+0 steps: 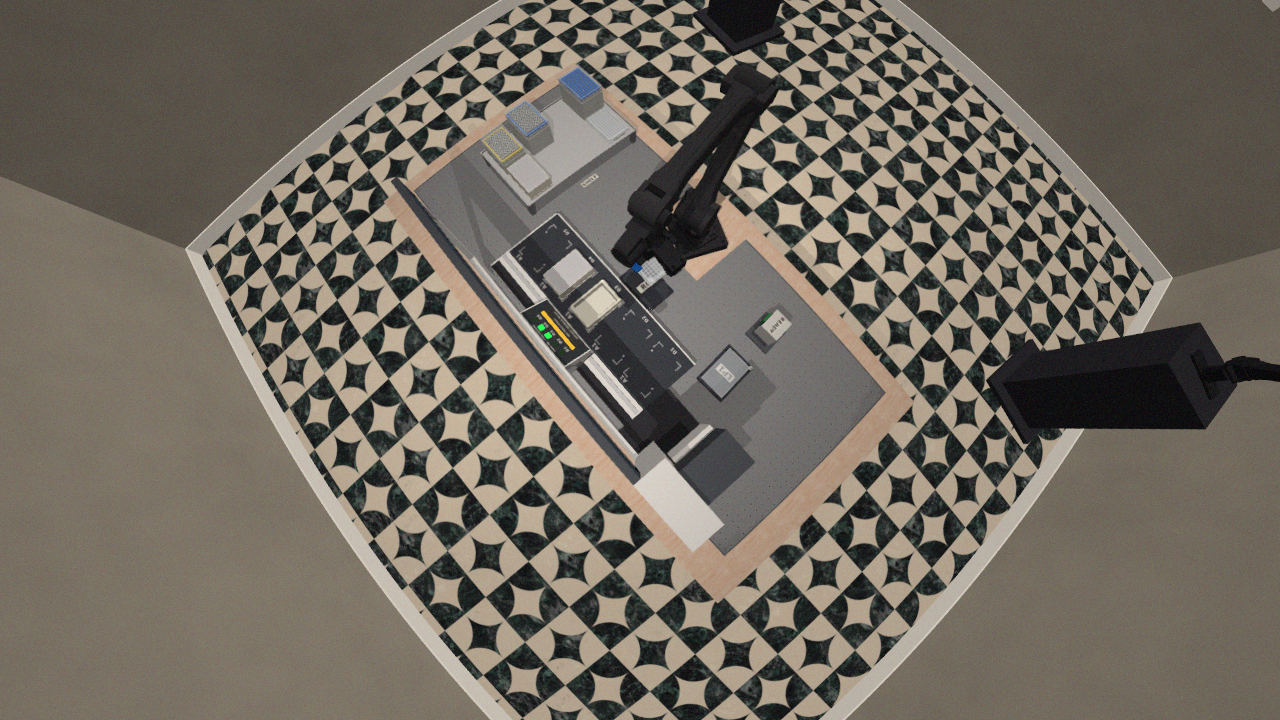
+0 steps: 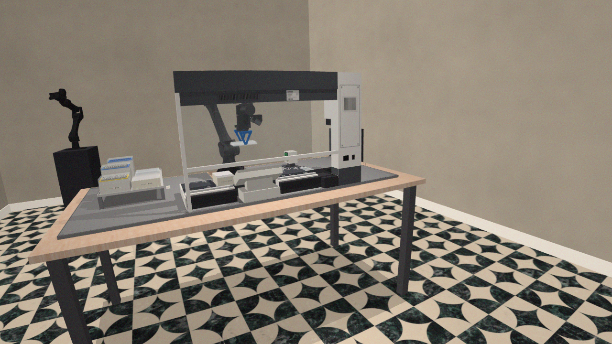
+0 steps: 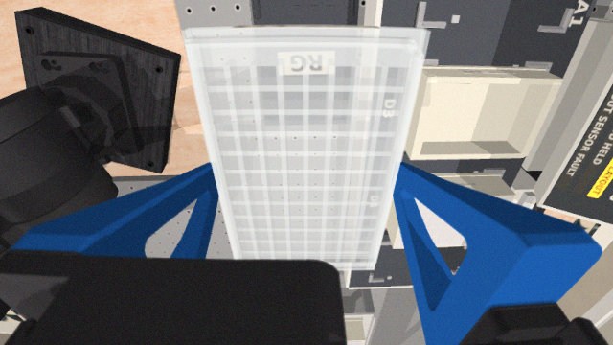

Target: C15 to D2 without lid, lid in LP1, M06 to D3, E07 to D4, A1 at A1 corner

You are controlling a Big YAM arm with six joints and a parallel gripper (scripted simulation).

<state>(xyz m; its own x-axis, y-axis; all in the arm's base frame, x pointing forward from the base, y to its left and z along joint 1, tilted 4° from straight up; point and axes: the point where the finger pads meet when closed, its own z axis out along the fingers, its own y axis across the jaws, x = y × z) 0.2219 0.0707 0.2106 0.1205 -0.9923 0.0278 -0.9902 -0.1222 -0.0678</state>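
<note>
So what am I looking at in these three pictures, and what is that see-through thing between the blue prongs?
It is one black robot arm bolted to a table, working beside a lab machine called a liquid handler. One picture looks straight down from the ceiling, one looks across the room from the side, and one comes from a camera on the arm's wrist. The blue prongs are the fingers of its gripper, shut on a clear plate lid with a grid pattern, carried level in the air. Below, on the machine's deck, sit a white block and an open cream reservoir. At the table's far end a shelf holds more boxes. The small box with a green spot is the READY key.
</note>
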